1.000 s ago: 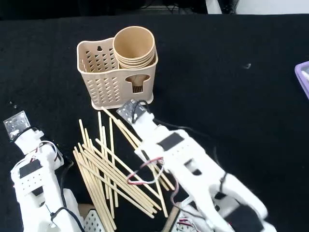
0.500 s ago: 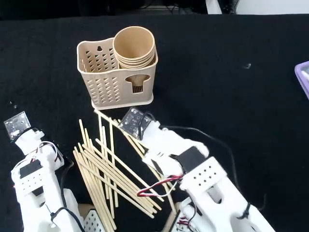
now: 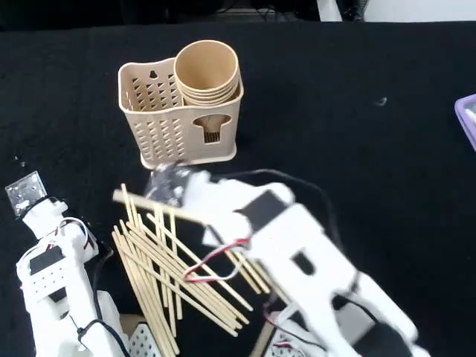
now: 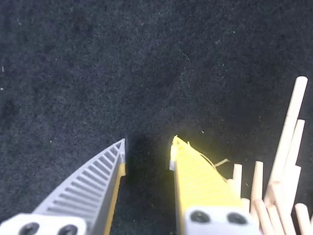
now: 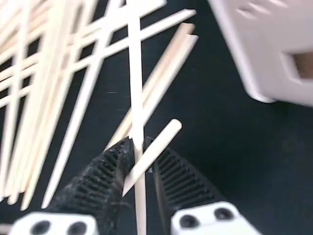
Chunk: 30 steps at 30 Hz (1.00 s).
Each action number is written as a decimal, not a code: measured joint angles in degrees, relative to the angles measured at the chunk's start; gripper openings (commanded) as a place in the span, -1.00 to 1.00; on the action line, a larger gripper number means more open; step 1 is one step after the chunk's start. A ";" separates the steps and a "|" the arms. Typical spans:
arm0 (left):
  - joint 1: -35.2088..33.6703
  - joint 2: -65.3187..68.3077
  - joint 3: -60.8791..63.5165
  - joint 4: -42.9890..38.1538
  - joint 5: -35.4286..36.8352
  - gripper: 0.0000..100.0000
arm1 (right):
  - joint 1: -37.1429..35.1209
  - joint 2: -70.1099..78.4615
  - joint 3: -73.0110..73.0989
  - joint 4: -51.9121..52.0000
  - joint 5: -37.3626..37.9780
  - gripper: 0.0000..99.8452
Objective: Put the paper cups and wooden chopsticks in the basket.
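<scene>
- The basket [image 3: 160, 137] is set upright on the black table [image 3: 357, 163]. A nested stack of paper cups [image 3: 208, 71] is seated mouth-up in one end compartment, with the rims raised above the basket wall.
- The wooden chopsticks [image 3: 167, 271] are strewn in a criss-crossed pile on the table just in front of the basket — pale, slender and tapered.
- The right gripper [image 5: 139, 145] is closed on two held chopsticks [image 5: 136, 88], which are crossed between its jaws — near the basket's base.
- The left gripper [image 4: 147, 147] is seen part open with nothing between its jaws, low over bare table beside the pile's ends.
</scene>
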 measured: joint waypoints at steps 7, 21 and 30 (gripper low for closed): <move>0.00 0.00 0.00 0.00 0.00 -0.69 | -3.25 11.25 1.49 -7.91 -4.13 -0.79; 0.00 0.00 0.00 0.00 0.00 -0.69 | -3.52 11.52 12.57 -17.93 -10.20 -0.60; 0.00 0.00 0.00 0.00 0.00 -0.69 | -3.52 11.96 12.84 -21.01 -10.20 -0.94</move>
